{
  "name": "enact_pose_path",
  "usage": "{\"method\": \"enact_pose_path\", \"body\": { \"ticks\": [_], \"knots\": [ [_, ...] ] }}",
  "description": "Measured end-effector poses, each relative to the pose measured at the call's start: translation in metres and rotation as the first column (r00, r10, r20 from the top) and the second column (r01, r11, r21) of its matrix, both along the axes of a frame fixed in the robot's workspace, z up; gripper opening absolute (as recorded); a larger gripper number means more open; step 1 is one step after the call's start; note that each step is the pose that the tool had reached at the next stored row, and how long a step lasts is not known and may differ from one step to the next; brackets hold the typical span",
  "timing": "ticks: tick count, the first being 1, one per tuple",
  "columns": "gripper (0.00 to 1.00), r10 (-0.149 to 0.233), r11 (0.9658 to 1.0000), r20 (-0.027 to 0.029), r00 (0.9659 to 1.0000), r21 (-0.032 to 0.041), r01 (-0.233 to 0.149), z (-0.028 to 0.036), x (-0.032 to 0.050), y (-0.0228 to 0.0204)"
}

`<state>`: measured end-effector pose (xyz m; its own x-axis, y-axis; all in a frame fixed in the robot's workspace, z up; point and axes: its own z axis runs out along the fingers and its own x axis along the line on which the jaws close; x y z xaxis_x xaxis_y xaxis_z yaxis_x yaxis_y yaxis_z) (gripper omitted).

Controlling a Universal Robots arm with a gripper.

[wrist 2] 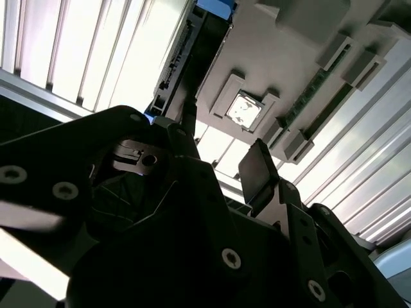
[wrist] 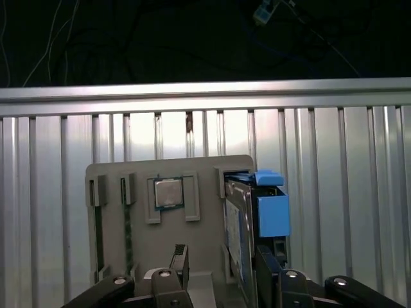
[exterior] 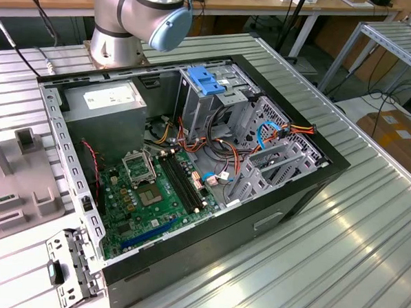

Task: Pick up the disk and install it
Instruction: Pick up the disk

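- The disk [wrist: 239, 224] stands on edge in a slot of the grey holder tray [wrist: 205, 170], with a blue rail [wrist: 273, 215] along one side.
- A processor chip [wrist: 168, 192] sits in a recess of the same tray, apart from the disk.
- Your gripper [wrist: 221, 253] is about half open and grips nothing. In the first wrist view its fingers [wrist: 180, 260] stand one on each side of the disk's near end.
- In the exterior view, the open computer case [exterior: 286, 193] fills the middle of the frame. Its light-blue bracket [exterior: 205, 79] is at upper centre, and its power supply [exterior: 104, 111] is toward the upper left.
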<state>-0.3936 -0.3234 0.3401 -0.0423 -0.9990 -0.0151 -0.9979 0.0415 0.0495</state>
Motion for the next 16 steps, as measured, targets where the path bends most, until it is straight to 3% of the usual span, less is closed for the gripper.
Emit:
{"method": "enact_pose_path", "body": {
  "ticks": [8,13,16],
  "knots": [
    [0.54,0.000,1.0000,-0.0001,1.0000,0.0010,0.000,-0.0036,0.0000,0.0047],
    [0.54,0.000,1.0000,-0.0001,1.0000,0.0030,0.000,-0.0065,-0.0004,0.0163],
    [0.54,0.012,0.9999,-0.0001,0.9999,0.0049,-0.012,-0.0067,-0.0005,0.0199]
  ]
}}
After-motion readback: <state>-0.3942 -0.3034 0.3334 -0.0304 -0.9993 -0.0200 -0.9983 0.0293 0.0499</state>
